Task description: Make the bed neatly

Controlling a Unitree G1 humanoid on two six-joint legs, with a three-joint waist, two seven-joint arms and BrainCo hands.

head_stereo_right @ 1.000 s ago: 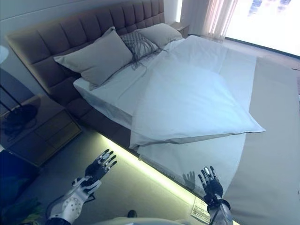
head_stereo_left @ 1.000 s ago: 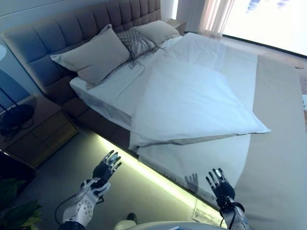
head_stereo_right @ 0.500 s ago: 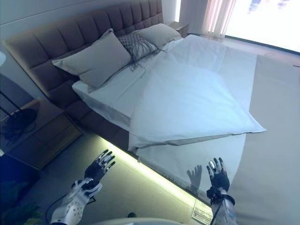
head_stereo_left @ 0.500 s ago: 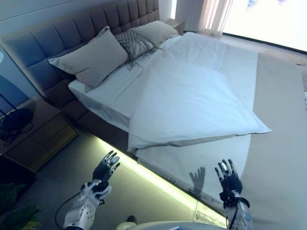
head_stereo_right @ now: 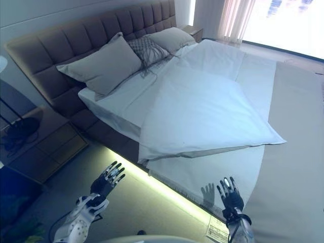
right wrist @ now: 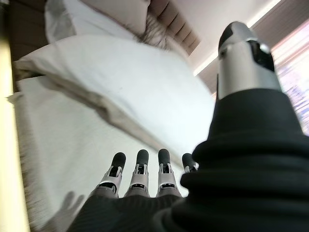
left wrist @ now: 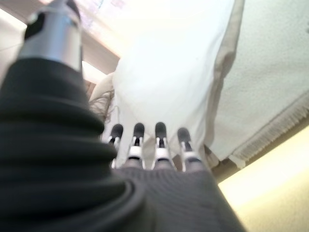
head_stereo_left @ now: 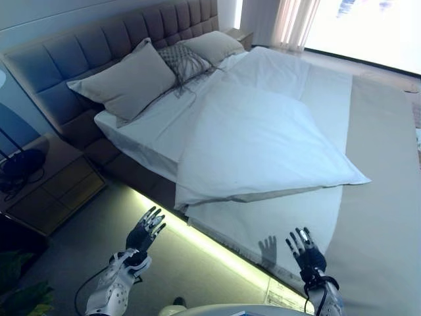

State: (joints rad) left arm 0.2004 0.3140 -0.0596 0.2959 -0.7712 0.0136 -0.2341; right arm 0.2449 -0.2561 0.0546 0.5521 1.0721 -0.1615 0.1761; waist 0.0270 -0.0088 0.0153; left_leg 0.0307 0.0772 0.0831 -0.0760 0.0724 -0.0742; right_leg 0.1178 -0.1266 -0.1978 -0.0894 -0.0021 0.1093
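A: What do we see of the bed point(head_stereo_left: 138, 141)?

B: We see it running away from us, its tufted headboard point(head_stereo_left: 99, 46) at the far left. A white duvet point(head_stereo_left: 263, 141) lies crooked across the middle, its near edge turned back so a beige underside shows. Below that edge a pale blanket point(head_stereo_left: 263, 224) with a fringed hem hangs over the bed's near side.

A: And the pillows?

B: We count a large beige pillow point(head_stereo_left: 125, 79) leaning on the headboard, a patterned cushion point(head_stereo_left: 186, 60) beside it, and another beige pillow point(head_stereo_left: 214, 45) further along.

A: Where are our hands?

B: Our left hand point(head_stereo_left: 145, 230) hovers over the floor point(head_stereo_left: 85, 230) short of the lit strip under the bed frame, fingers spread and holding nothing. Our right hand point(head_stereo_left: 304, 253) is raised near the blanket's hem, fingers straight and splayed, also empty; it does not touch the cloth.

A: Anything beside the bed?

B: A wooden nightstand point(head_stereo_left: 52, 181) stands left of the headboard, and a curtain point(head_stereo_left: 293, 23) hangs at the far window.
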